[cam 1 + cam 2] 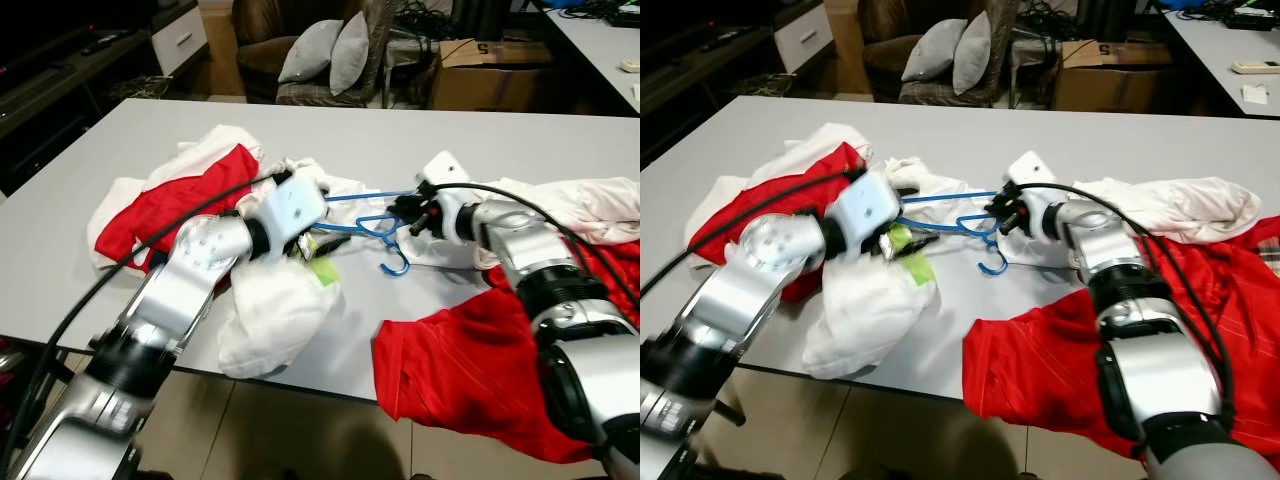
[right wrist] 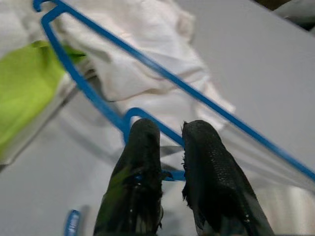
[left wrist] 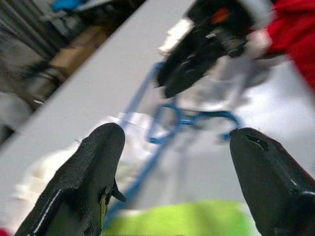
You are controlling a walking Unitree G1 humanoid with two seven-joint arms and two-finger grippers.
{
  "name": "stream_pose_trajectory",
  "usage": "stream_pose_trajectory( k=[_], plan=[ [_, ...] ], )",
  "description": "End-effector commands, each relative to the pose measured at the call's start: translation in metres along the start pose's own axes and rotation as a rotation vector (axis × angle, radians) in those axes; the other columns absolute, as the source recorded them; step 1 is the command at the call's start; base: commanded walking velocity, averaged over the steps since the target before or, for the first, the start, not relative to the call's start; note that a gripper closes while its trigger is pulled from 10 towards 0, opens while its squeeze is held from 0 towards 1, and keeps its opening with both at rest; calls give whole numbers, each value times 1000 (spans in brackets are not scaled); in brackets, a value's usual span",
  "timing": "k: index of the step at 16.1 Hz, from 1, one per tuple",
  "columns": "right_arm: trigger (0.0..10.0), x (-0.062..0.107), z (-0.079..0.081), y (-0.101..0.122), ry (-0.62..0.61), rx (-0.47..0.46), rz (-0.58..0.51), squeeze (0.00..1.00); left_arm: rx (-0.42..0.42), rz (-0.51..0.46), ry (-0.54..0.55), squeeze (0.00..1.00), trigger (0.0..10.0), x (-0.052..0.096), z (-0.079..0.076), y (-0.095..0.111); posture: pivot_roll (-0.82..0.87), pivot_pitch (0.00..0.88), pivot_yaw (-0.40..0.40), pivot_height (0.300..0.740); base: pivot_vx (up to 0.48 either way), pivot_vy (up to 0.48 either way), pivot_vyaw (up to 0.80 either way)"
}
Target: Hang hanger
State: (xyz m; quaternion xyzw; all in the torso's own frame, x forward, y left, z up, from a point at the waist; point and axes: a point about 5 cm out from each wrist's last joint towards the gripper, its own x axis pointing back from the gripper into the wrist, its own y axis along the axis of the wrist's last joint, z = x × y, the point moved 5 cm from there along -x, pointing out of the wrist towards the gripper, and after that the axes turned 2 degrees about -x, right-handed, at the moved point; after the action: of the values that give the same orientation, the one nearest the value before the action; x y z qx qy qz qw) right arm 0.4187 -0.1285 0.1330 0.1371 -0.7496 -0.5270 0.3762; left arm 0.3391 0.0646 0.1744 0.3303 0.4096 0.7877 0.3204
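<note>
A blue wire hanger (image 1: 352, 227) lies on the grey table (image 1: 440, 140), its hook (image 1: 992, 265) pointing toward me. My right gripper (image 2: 170, 130) is shut on the hanger's wire near the neck, seen from above at the right gripper (image 1: 408, 216). My left gripper (image 3: 174, 132) stands open over the other end of the hanger, fingers (image 3: 93, 167) wide apart with nothing between them. It hovers above a white garment (image 1: 275, 315) with a lime-green tag (image 1: 322, 268). The hanger's left end lies on top of white cloth.
A red and white garment (image 1: 165, 205) lies at the left, a red one (image 1: 470, 365) hangs over the front edge at the right, and white cloth (image 1: 590, 205) lies behind it. Past the table stand a chair with grey cushions (image 1: 325, 50) and a cardboard box (image 1: 490, 75).
</note>
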Motion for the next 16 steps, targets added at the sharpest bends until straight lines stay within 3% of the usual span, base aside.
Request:
stream_pose_trajectory(
  k=[1,4,6,11,12,16],
  plan=[
    [10000,-6,5,10,26,36,-9,1000,41,-5,4,0,10000,11,5,2,-8,0,106,740,0,0,0],
    [10000,-8,8,18,60,87,-17,1000,146,4,31,0,10000,29,11,-2,43,7,80,740,0,0,0],
    [10000,-7,9,17,107,202,57,1000,189,49,47,0,10000,50,7,-10,78,19,44,740,0,0,0],
    [10000,-5,2,7,93,310,211,1000,211,94,23,0,10000,60,-3,-13,88,25,37,740,0,0,0],
    [10000,-6,2,3,77,332,238,0,212,102,19,0,10000,60,-5,-13,91,28,39,740,0,0,0],
    [10000,-14,4,-10,2,339,269,0,214,120,23,0,10000,61,-6,-14,100,41,44,740,0,0,0]
  ],
)
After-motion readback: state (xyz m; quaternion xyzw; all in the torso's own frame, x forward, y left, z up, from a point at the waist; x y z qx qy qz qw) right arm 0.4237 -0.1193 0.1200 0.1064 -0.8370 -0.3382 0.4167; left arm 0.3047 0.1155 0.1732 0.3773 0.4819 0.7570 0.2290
